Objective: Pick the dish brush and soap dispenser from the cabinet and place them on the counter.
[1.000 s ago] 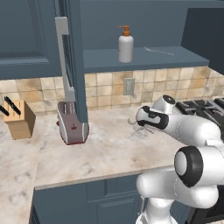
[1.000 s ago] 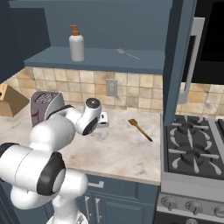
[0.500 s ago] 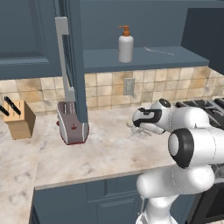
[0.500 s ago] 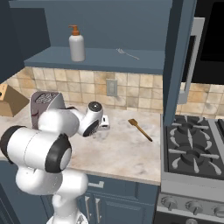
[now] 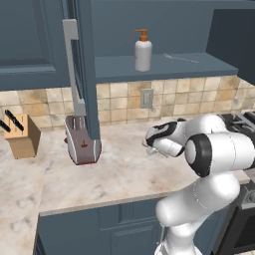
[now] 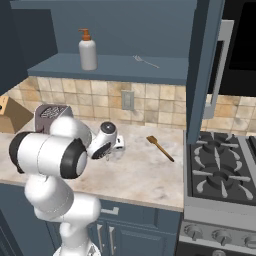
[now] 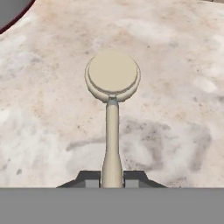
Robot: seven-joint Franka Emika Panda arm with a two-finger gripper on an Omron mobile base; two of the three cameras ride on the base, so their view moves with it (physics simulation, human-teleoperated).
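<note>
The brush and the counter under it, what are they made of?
The brush looks like pale wood or matte plastic: one even tan color, smooth, no shine; the render leaves it open. The fingers pinch its handle. The counter looks like polished stone, marble maybe, judging by its blotchy beige and brown patches.

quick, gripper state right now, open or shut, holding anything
Gripper: shut on the dish brush, gripping its handle low over the counter.
</note>
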